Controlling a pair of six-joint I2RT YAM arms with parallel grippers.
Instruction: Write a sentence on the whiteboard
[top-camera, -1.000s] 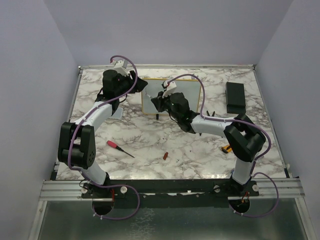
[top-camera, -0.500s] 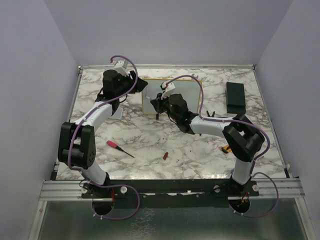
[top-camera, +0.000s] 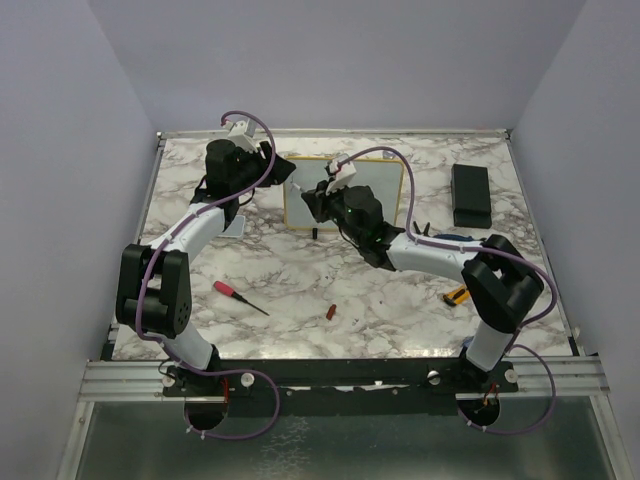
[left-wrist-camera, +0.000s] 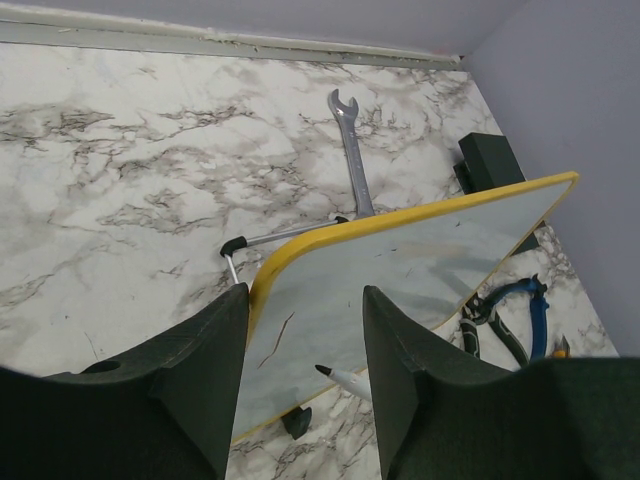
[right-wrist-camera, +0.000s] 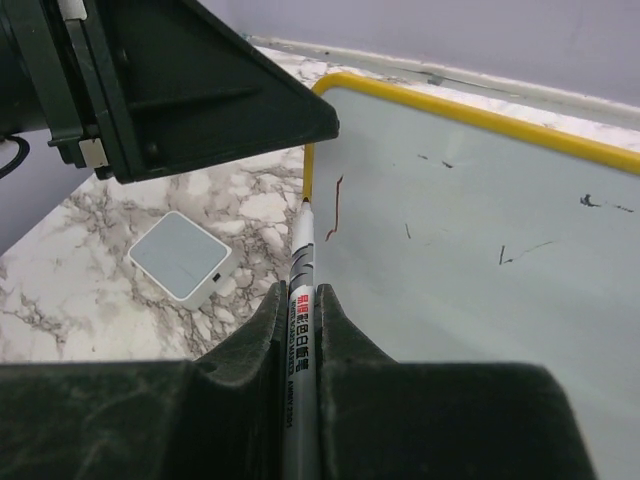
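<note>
— What has the right hand (right-wrist-camera: 300, 330) got?
— A marker (right-wrist-camera: 303, 255), pinched tight, its tip at the whiteboard's (right-wrist-camera: 470, 200) left edge.
— And the left hand (left-wrist-camera: 305, 295)?
— Spread astride that corner. The whiteboard stands on the counter (left-wrist-camera: 150, 150). It looks light, stiff and slick, so it is best braced by its frame.

Soft, even light from overhead, bright without harsh glare; shadows on the marble table (top-camera: 300, 285) are faint. In the right wrist view the marker (right-wrist-camera: 304, 250) is sharp, the right gripper (right-wrist-camera: 300, 293) dark and perhaps slightly blurred, and the whiteboard (right-wrist-camera: 470, 260) has a dull sheen.
</note>
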